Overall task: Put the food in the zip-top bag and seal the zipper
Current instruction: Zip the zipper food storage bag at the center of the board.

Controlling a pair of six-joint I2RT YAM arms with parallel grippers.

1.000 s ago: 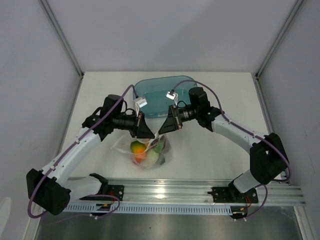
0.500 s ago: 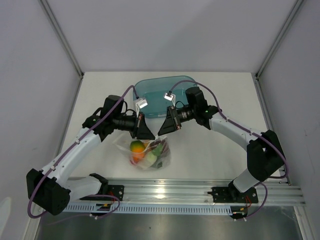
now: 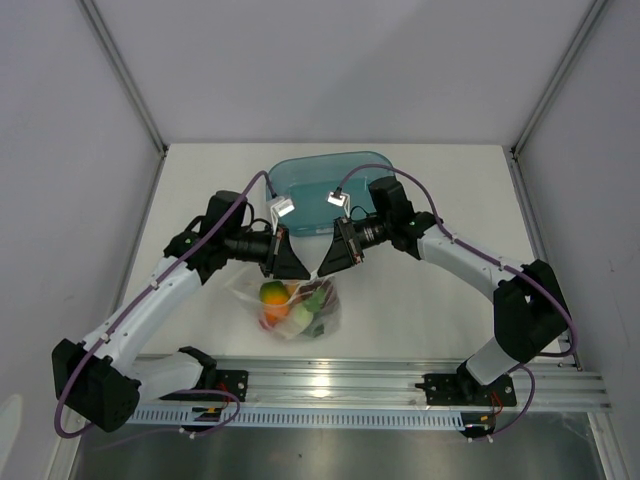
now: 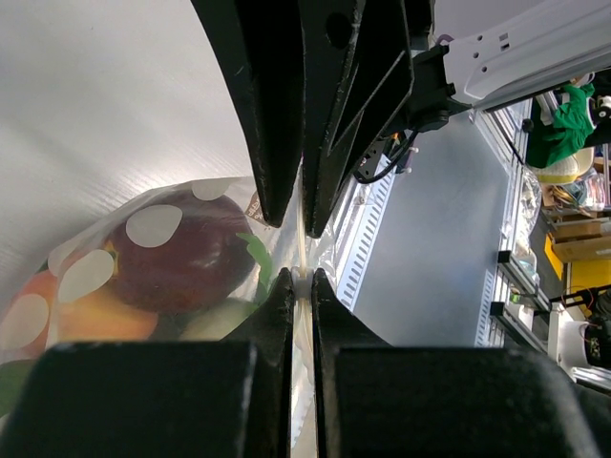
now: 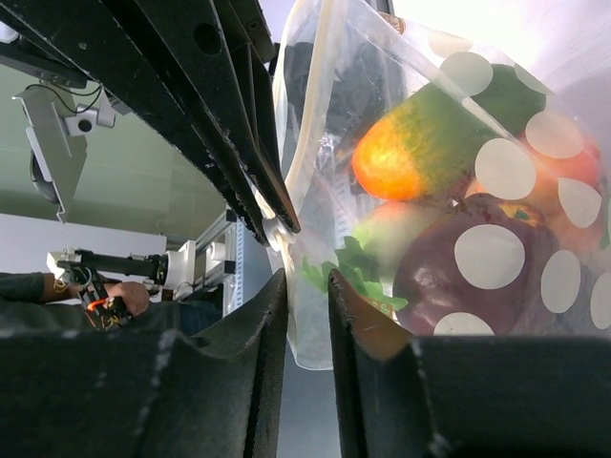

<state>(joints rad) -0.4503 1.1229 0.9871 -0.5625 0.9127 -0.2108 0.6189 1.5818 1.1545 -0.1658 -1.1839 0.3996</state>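
No legible text, brand, number or sign appears in any view. Two small white cable tags (image 3: 283, 207) in the top view may carry print, but are too small to read.

White arms (image 3: 150, 298) — black joints (image 3: 525, 320), purple cables (image 3: 385, 167).

Clear zip-top bag (image 3: 334, 300) — food (image 3: 273, 294) inside

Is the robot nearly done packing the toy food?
Nearly. The food already sits inside the zip-top bag. The left hand pinches its top edge, and the right hand is just closing on it, close by. Left to do: pressing the zipper shut all along; how much is sealed cannot be seen.
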